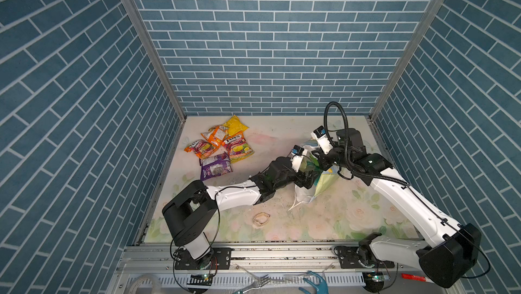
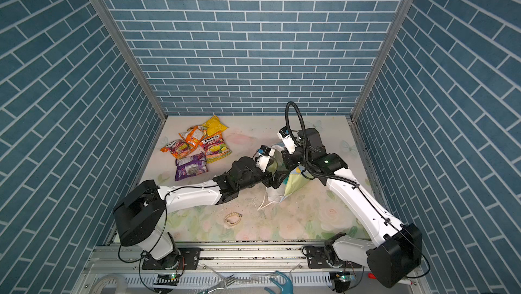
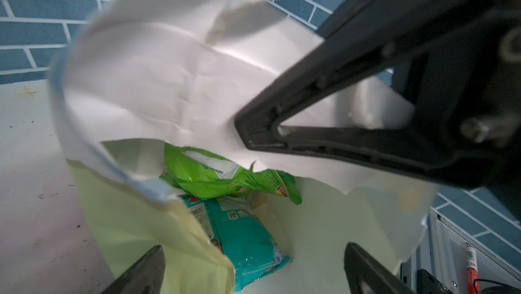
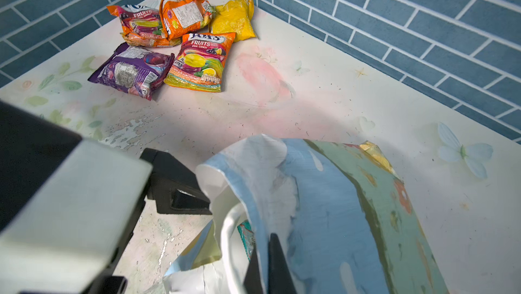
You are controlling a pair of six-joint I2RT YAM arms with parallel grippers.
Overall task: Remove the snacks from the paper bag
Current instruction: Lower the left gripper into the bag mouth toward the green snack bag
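The paper bag [image 1: 324,184] [image 2: 291,187] lies on its side right of the table's middle, its white inside [image 3: 169,81] facing the left wrist camera. My right gripper [image 4: 267,253] [image 1: 318,163] is shut on the paper bag's upper rim [image 4: 324,208] and holds the mouth up. My left gripper [image 3: 253,261] [image 1: 306,178] is open at the mouth. Inside lie a green packet [image 3: 208,174] and a teal packet [image 3: 245,239] [image 4: 245,239], the teal one between the open fingers but untouched. Several snacks [image 1: 220,149] [image 2: 197,149] [image 4: 174,44] lie in a pile at the back left.
A pale loop of band [image 1: 260,218] lies on the flowered table [image 1: 352,222] near the front. Blue brick walls close in three sides. Beyond the front rail [image 1: 282,253] lie a fork [image 1: 259,281], a teal tool [image 1: 315,281] and a red marker [image 1: 414,277].
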